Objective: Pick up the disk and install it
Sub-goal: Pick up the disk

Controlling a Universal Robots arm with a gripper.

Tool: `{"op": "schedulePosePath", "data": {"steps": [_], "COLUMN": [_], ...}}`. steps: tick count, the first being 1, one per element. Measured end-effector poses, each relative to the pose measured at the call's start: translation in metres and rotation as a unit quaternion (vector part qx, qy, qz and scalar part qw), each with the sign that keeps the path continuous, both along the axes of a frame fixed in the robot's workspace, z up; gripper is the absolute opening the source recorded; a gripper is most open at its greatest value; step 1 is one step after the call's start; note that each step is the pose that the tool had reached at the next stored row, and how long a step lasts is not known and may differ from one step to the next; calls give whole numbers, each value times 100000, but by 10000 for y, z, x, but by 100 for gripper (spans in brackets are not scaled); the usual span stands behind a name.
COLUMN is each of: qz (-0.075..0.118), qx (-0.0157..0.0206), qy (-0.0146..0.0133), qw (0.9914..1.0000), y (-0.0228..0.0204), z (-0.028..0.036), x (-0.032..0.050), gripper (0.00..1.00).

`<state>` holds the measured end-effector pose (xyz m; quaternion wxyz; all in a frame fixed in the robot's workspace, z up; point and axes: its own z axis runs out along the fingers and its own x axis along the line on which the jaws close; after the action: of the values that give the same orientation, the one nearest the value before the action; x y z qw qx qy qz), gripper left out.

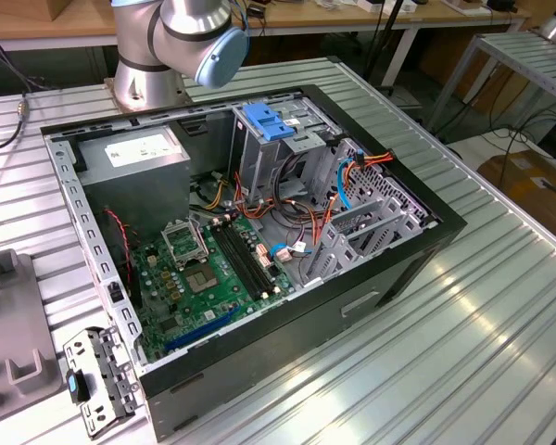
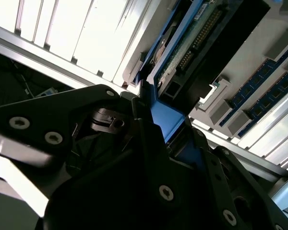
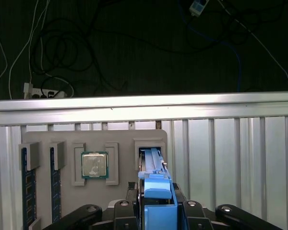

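The disk stands on edge in a slot of the grey holder tray, its blue carrier frame facing me in the first wrist view. My gripper straddles that blue frame, its dark fingers pressed against both sides, shut on the disk. In the second wrist view the disk shows its green circuit board and connector, and the blue frame runs down into the gripper. The open computer case lies on the table in the exterior view, with a metal drive cage topped by a blue handle.
The holder tray also carries a processor chip and memory sticks. Inside the case are a green motherboard, a grey power supply and loose cables. The arm's base stands behind the case. A metal bracket lies in front.
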<state>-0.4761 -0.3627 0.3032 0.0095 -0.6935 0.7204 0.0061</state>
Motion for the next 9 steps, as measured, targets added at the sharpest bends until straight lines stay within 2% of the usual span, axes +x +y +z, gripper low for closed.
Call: {"op": "schedulePosePath", "data": {"steps": [6,9], "qz": [2,1], "qx": [-4,-2], "qy": [9,4], "qw": [100000,100000], "y": [0,0], "z": [2,-42], "x": [0,0], "gripper": [37,37]}}
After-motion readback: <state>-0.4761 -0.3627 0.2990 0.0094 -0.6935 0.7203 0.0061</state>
